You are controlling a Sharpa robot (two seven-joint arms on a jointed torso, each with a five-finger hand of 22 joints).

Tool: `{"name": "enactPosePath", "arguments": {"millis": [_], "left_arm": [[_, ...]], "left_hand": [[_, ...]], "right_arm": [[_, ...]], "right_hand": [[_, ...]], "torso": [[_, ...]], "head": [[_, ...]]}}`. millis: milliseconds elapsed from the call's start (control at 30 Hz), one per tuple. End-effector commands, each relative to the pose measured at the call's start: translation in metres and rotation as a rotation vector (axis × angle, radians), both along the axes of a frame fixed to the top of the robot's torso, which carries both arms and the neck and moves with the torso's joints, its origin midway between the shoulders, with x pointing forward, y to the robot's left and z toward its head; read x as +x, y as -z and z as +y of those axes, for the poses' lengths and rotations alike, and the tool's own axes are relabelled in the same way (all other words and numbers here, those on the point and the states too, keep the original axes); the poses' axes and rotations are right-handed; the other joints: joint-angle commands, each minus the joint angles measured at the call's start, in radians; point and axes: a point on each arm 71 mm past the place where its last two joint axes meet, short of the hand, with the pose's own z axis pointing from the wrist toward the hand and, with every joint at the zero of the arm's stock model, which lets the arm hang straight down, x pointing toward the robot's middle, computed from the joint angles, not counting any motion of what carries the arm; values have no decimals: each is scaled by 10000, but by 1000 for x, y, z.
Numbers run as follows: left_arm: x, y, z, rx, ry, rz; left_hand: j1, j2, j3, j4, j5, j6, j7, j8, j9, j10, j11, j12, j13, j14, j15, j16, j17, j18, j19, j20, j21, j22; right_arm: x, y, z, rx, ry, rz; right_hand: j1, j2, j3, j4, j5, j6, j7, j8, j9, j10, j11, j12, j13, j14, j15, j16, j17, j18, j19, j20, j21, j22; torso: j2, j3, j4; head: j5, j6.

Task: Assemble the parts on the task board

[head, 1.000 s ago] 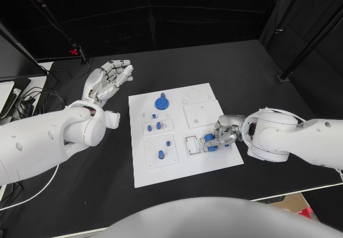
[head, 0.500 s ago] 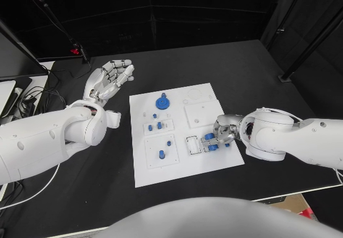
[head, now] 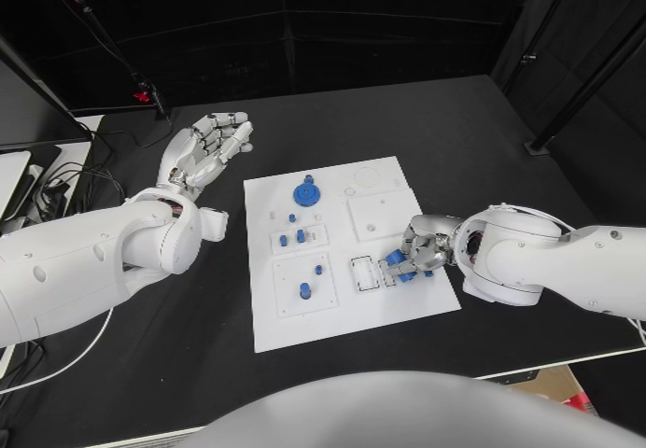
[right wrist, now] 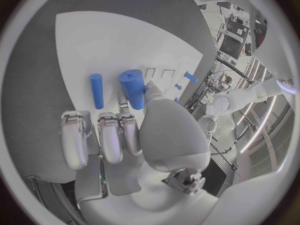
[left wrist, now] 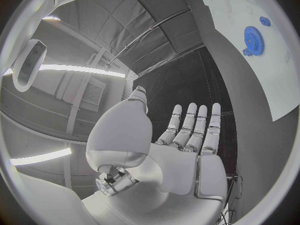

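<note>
The white task board (head: 347, 322) lies in the middle of the black table. My right hand (head: 420, 252) rests over its right edge and pinches a thick blue cylinder (head: 396, 257) (right wrist: 133, 87) between thumb and fingers, just above the board. A thin blue peg (right wrist: 96, 91) stands on the board beside it. A blue gear (head: 307, 195) (left wrist: 254, 39) sits at the board's far part. Small blue pieces (head: 291, 239) stand in the middle-left blocks. My left hand (head: 202, 154) (left wrist: 187, 135) hovers over the table left of the board, fingers slightly curled and holding nothing.
A rectangular white socket (head: 363, 273) lies just left of the right hand. A black stand with a red clamp (head: 139, 95) and cables (head: 61, 182) sit at the far left. Bare black table surrounds the board.
The right hand has shifted only slightly with the cylinder still in its grip. The left hand has stayed where it was.
</note>
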Motion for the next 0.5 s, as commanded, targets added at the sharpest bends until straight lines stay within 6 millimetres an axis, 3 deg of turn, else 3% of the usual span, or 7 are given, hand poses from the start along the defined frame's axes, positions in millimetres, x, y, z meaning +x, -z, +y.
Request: {"name": "enactPosePath", "arguments": {"millis": [33, 333, 500], "left_arm": [[-3, -9, 0, -402, 186, -1174], [-2, -9, 1, -385, 162, -1151], [-2, -8, 1, -386, 171, -1129]], "left_hand": [[30, 100, 6, -27, 61, -84, 1534, 40, -16, -60, -40, 51, -8, -38, -23, 36, -7, 55, 31, -9, 61, -7], [31, 108, 5, -27, 62, -86, 1533, 43, -19, -62, -40, 57, -12, -39, -23, 42, -15, 54, 26, -9, 60, -15], [31, 108, 5, -27, 62, -86, 1533, 43, -19, -62, -40, 57, -12, -39, -23, 42, -15, 54, 26, -9, 60, -15]], "right_arm": [[-6, 5, -3, 1154, 751, 308], [-15, -1, -13, 3501, 2236, 588], [-20, -3, -15, 4843, 3051, 857]], "right_hand": [[514, 392, 1065, -828, -23, 233, -30, -171, -2981, 1023, -16, 33, 2631, 1056, -21, 25, 2634, -72, 1021, -46, 34, 2633], [390, 173, 1590, -816, 306, 781, -38, -545, -3168, 1023, -11, 33, 2631, 1056, -15, 25, 2634, -72, 1021, -21, 34, 2633], [179, 49, 1729, -745, 967, 1115, -90, -818, -3262, 1023, -72, 33, 2631, 1056, -55, 25, 2634, -72, 1021, -62, 34, 2633]], "torso": [[1, 2, -4], [-9, -11, -11], [1, 4, 0]], "head": [[18, 0], [39, 0], [56, 0]]}}
